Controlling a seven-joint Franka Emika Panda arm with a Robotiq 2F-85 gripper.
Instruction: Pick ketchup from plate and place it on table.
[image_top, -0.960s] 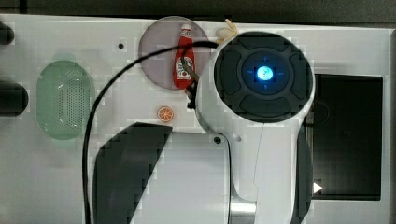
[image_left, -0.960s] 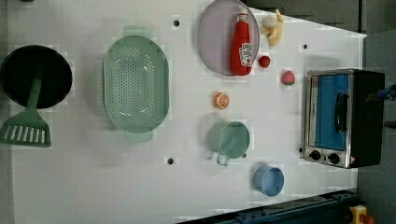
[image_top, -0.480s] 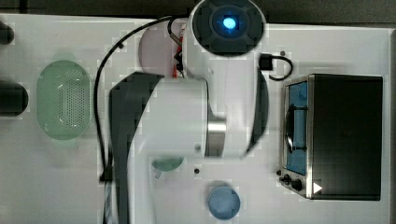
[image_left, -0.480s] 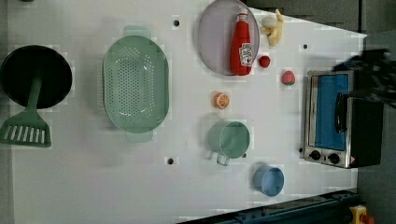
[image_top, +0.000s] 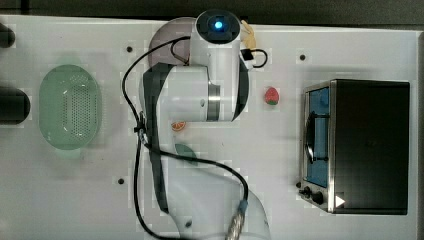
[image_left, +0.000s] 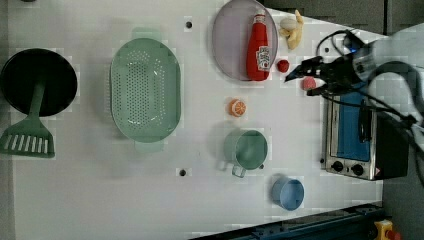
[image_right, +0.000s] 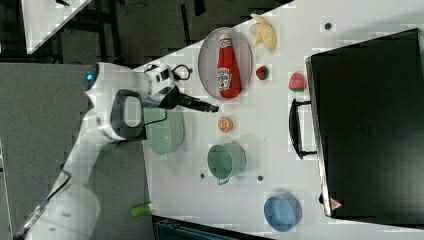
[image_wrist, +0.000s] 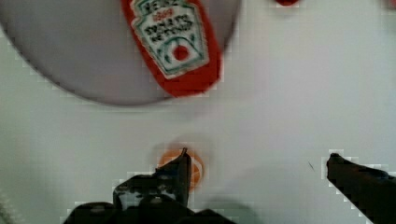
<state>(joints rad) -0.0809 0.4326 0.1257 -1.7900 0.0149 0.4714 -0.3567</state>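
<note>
Two dark fingers of the jaws stand wide apart, gripping nothing, above the bare white counter. An orange slice lies beneath one finger. Just beyond, the ketchup, a slim glossy red bottle with a white printed label, lies flat on the round lilac-grey plate, its base near the plate's rim. In the left view the jaws hang beside a small red berry and a strawberry, with a metal toaster oven, a green mug, a perforated green basket and a blue cup farther out.
</note>
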